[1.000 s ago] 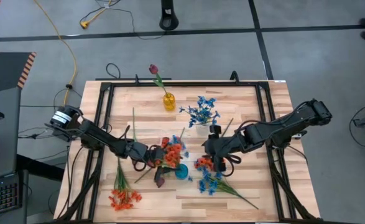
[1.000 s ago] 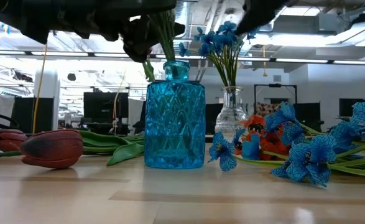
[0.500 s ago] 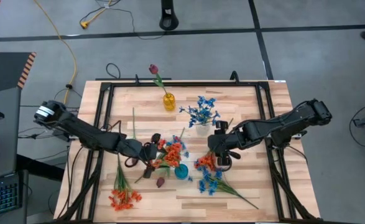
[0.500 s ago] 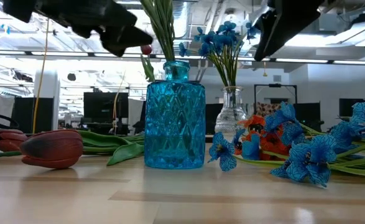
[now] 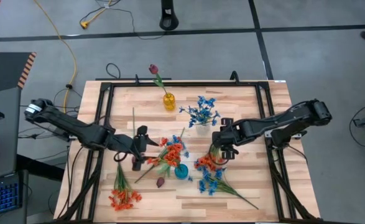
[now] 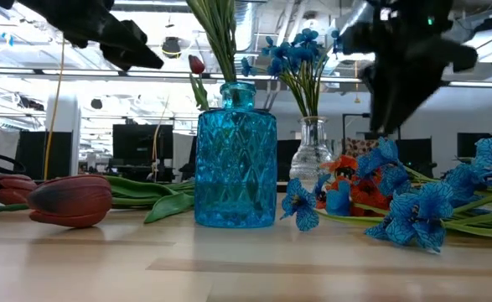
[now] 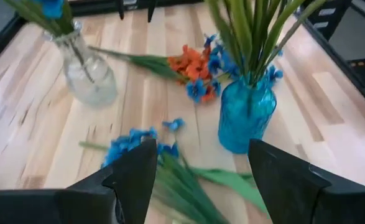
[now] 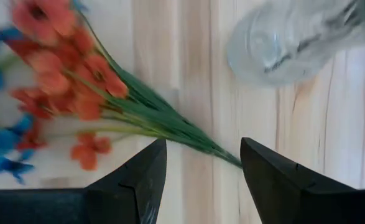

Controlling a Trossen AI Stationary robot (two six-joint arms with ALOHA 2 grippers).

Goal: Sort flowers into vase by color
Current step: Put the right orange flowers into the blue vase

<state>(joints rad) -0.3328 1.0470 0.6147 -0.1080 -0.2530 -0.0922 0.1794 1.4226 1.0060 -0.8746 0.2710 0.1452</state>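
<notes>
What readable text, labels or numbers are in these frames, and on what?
None readable. The blue vase, clear vase and yellow vase carry no labels, nor does the table. The room's screens in the low view are too dark and small to read.

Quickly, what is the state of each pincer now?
Left pincer: open, holding nothing.
Right pincer: open, holding nothing.
</notes>
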